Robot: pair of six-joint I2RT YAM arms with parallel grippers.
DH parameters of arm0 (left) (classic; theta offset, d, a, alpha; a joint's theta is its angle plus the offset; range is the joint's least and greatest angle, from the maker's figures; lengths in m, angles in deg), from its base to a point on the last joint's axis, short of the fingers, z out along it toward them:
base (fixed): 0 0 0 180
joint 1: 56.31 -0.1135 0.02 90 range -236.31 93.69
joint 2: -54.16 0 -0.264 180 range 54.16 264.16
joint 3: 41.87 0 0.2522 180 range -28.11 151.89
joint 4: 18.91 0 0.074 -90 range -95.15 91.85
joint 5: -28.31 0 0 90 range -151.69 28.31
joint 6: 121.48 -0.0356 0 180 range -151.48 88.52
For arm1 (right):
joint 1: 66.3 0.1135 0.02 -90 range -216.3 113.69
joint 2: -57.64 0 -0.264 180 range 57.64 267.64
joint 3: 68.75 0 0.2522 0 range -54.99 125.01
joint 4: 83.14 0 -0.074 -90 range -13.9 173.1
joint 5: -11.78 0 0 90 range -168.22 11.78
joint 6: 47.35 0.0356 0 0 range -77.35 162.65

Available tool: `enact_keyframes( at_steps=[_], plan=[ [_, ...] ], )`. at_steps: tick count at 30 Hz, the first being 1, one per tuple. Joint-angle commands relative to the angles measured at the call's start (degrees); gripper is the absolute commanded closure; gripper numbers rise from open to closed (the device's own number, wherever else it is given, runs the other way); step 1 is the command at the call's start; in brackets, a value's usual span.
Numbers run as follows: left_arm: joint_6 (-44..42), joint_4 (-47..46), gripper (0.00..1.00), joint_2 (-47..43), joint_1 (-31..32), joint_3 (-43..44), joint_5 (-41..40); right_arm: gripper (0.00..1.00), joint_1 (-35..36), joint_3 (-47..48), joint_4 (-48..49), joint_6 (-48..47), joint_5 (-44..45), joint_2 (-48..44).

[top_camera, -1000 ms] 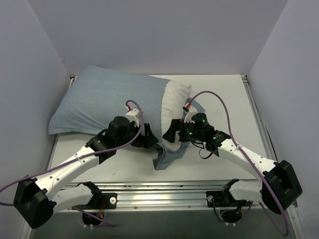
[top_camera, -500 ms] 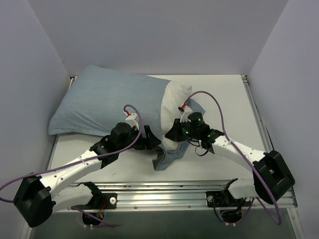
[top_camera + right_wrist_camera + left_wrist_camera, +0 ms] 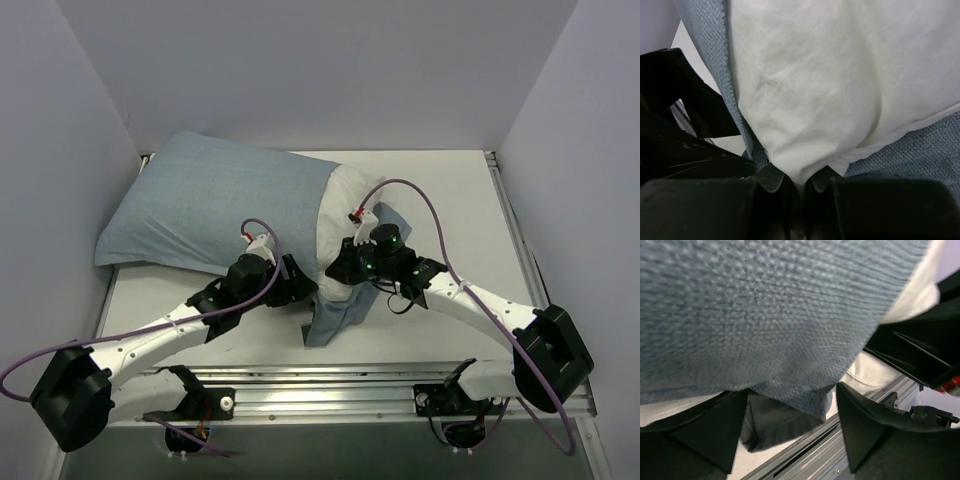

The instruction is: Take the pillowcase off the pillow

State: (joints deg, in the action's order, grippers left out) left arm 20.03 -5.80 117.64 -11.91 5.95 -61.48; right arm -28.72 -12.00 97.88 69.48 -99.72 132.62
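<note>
At the middle of the bench, the right tool (image 3: 345, 268) has just gone from wide apart to clamped on the exposed corner of the big puffy white pillow (image 3: 340, 195); its wrist view shows white fabric pinched between the closed fingers. The left tool (image 3: 300, 283) is beside it at the outside of the open hem of the blue-grey woven cloth pillowcase (image 3: 210, 200), jaws apart with cloth between them; I think it has not gripped yet, though that wrist view is too close and blurred to be sure. For the task, this gives me an anchor on the pillow; the cover could next be drawn off toward the left. The pillowcase covers most of the pillow, lying across the far left of the flat white bench (image 3: 450, 200); a darker flap of it hangs toward the near aluminium rail (image 3: 330, 385). Plain pale lilac walls (image 3: 300, 70) close in three sides.
</note>
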Motion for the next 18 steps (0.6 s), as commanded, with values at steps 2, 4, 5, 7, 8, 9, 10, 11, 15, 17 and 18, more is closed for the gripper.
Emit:
enact_keyframes(
  at_steps=[2, 4, 5, 7, 8, 9, 10, 11, 15, 17, 18],
  plan=[
    [1.75, -5.59, 0.26, 2.08, 0.60, 1.44, -1.26, 1.00, 3.02, 3.86, 1.74, -0.99, 1.28, -2.03],
    [1.93, -6.65, 0.29, 2.52, 0.60, 1.62, -1.26, 1.00, 3.64, 3.86, 1.91, -0.73, 1.98, -1.94],
    [1.76, -6.65, 0.33, 3.04, 0.68, 1.79, -1.18, 1.00, 3.99, 3.78, 2.52, -0.38, 2.07, -2.03],
    [1.58, -6.21, 0.42, 3.40, 0.69, 2.06, -0.82, 1.00, 4.43, 3.60, 3.14, 0.24, 2.25, -2.38],
    [1.58, -6.21, 0.49, 3.31, 0.69, 1.88, -0.65, 1.00, 4.43, 3.77, 3.49, 0.50, 2.42, -2.56],
    [1.58, -5.95, 0.64, 3.14, 0.69, 1.54, -0.65, 1.00, 4.52, 3.86, 3.49, 0.68, 2.60, -2.65],
    [1.58, -5.60, 0.71, 2.62, 0.60, 1.44, -0.82, 1.00, 4.52, 4.04, 3.41, 0.68, 2.77, -2.91],
    [1.32, -4.99, 0.78, 1.39, 0.60, 1.27, -1.26, 1.00, 4.43, 4.65, 2.71, 0.59, 3.91, -3.52],
    [-1.75, 3.07, 0.98, -3.53, 0.34, 1.53, -7.31, 1.00, 2.50, 6.93, 0.51, -0.20, 5.06, -5.80],
    [-3.86, 5.64, 0.98, -6.77, -0.63, 1.53, -10.82, 1.00, 0.83, 8.69, -1.67, -1.25, 5.50, -7.91],
    [-4.91, 8.26, 0.98, -7.66, -0.98, 1.53, -12.15, 1.00, 0.30, 11.31, -2.56, -1.78, 6.37, -8.62]
  ],
)
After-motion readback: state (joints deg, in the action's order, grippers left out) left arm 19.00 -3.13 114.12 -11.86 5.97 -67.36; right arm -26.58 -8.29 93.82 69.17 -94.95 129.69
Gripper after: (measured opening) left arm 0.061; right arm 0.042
